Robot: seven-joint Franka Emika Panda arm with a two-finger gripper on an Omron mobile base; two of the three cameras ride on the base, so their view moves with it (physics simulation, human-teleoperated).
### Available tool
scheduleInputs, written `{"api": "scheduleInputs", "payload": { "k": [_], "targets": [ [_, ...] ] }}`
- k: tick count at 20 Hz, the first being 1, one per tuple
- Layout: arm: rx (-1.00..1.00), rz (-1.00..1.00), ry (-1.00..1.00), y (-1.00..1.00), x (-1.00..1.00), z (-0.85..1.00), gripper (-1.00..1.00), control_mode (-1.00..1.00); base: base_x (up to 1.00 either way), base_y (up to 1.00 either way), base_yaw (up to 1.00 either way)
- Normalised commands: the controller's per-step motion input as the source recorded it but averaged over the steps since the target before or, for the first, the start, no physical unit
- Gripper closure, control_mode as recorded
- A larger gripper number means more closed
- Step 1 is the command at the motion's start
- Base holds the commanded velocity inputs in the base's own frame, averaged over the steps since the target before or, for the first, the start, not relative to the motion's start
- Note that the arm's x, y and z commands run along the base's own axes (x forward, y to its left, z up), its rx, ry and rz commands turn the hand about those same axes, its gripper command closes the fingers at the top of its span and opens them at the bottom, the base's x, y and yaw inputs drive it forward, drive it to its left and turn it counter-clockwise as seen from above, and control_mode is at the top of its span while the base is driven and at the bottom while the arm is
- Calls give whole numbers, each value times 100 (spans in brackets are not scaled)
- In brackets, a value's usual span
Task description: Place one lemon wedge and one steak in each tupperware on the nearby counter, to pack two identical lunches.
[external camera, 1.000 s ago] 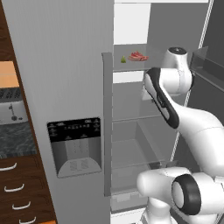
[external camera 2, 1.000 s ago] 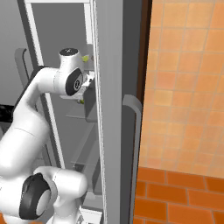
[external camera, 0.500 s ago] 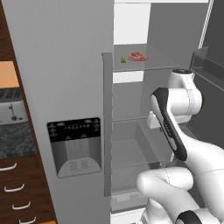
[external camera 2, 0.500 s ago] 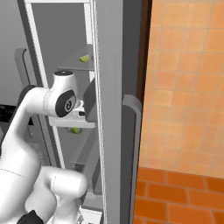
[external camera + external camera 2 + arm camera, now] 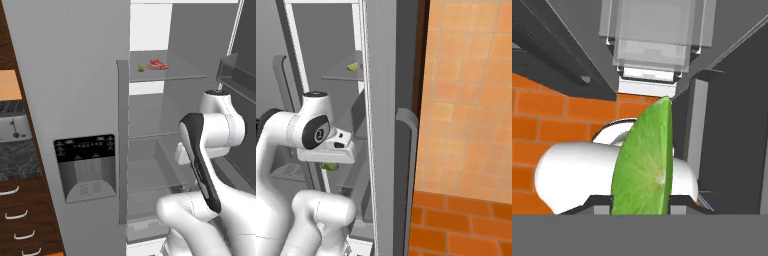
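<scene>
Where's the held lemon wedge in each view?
Hand view: held wedge, bottom centre.
Right base view: small green bit, left of centre.
Left base view: hidden behind the arm.
Shared landmark: spare wedge on the top shelf.
</scene>
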Motion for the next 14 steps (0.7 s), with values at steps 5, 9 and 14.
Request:
{"api": "scheduleInputs", "payload": {
  "k": [5, 9, 14],
  "targets": [
    [0, 0, 0, 5, -12, -2, 100, 100, -75, 63, 0],
    [0, 0, 0, 0, 0, 0, 100, 100, -64, 100, 0],
    [0, 0, 0, 0, 0, 0, 100, 100, -19, 100, -2]
  ]
}}
